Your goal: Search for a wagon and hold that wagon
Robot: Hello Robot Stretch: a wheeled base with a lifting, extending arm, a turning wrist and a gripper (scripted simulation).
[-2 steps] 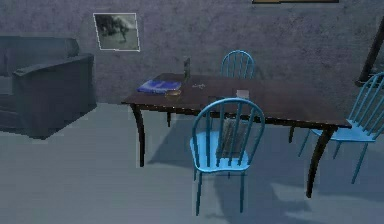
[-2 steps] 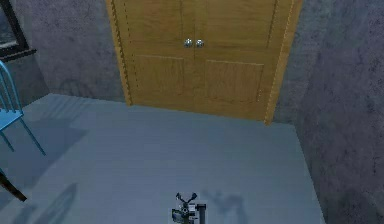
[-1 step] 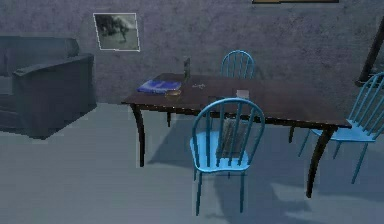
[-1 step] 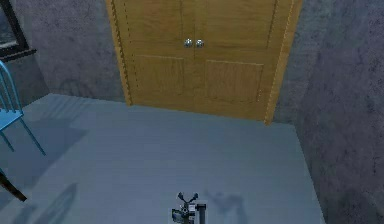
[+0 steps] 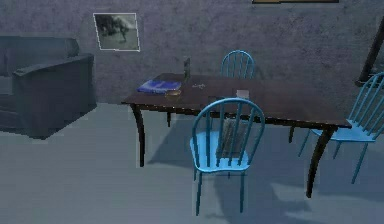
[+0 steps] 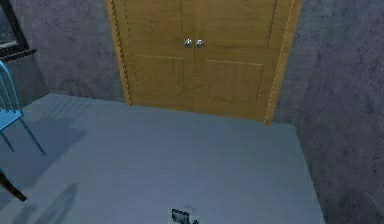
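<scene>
Lowest in the arm side view, at its bottom edge, sit the arm's white marker squares (image 6: 183, 216). The gripper (image 6: 175, 217) beside them is cut off by the edge, so its far end cannot be made out. Whether it holds anything cannot be told, and neither can the state of its fingers. Where the wagon is cannot be told either: nothing here has a shape that could be called one.

Bare grey-blue floor (image 6: 200, 160) stretches out from the squares to a wooden double door (image 6: 205, 70) with two small knobs (image 6: 193, 43), set in a dark speckled wall.

In the forward view a blue spindle-back chair (image 5: 228, 140) stands nearest, pushed up to a dark wooden table (image 5: 290, 105). On the tabletop's left end lies a flat blue thing (image 5: 160, 87). A thin upright thing (image 5: 186, 68) stands just beside it, and a small pale blob (image 5: 242, 94) sits near the middle. A second blue chair (image 5: 238, 65) stands at the table's far side and a third (image 5: 365, 110) at its right end. A dark sofa (image 5: 40, 85) fills the forward view's left, and a picture (image 5: 117, 30) hangs tilted on the wall behind.
</scene>
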